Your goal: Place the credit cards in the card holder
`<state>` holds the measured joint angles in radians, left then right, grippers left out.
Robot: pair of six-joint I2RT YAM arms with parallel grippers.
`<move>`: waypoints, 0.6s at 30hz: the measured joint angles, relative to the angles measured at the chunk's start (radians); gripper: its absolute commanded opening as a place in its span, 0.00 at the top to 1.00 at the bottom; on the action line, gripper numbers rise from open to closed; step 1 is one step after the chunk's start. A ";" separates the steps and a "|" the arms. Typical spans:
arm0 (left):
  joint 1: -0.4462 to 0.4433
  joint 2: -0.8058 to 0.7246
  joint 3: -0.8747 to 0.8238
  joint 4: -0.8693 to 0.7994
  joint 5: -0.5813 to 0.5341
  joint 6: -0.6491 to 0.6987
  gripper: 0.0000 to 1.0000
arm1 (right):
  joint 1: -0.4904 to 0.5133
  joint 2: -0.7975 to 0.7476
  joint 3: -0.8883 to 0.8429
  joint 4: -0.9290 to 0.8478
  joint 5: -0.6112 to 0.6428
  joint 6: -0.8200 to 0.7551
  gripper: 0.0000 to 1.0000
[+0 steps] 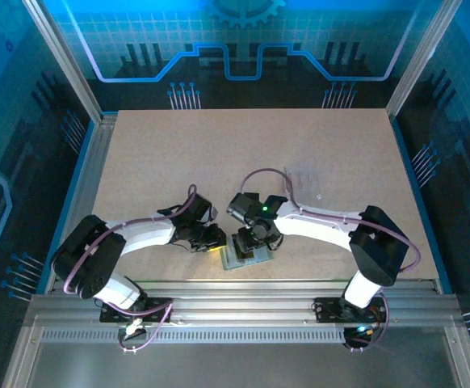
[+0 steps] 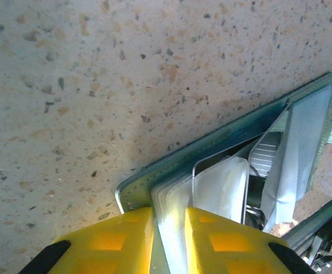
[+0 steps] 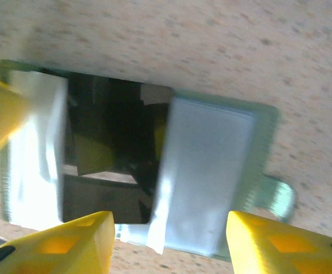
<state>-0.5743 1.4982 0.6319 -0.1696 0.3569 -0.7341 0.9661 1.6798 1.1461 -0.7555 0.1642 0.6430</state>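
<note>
Grey-green card holder [image 1: 247, 259] lies open on the speckled surface [image 1: 219, 153]. Left hand [image 2: 169, 248] sits at the holder's corner, narrowed over the clear leaves, its yellow fingers [image 2: 126, 240] still apart. Right hand [image 3: 166, 245] hangs over the holder's middle, jaws wide, straddling a clear pocket [image 3: 206, 171]; whether the dark panel [image 3: 109, 142] beside it is a card, I cannot tell

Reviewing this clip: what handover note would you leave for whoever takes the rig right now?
Left gripper: part shut over the clear inner sleeves of the card holder, which lies open on the table.
Right gripper: open, hovering over the holder.
Cards: a dark glossy rectangle in the open holder may be the black card; blurred.
Done: holder opened.
To do: seat both cards, confirm each.
</note>
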 measured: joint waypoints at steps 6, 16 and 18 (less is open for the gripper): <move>0.010 -0.012 0.000 -0.001 0.001 0.000 0.76 | 0.048 0.121 0.078 0.024 -0.015 -0.008 0.42; 0.020 -0.007 -0.002 -0.001 -0.002 0.000 0.77 | 0.061 0.219 0.127 -0.010 0.003 -0.002 0.42; 0.020 -0.007 -0.005 0.000 -0.002 0.000 0.77 | 0.061 0.222 0.129 -0.010 0.000 0.000 0.42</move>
<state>-0.5541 1.4914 0.6273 -0.1699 0.3550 -0.7338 1.0275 1.9022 1.2747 -0.7654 0.1642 0.6434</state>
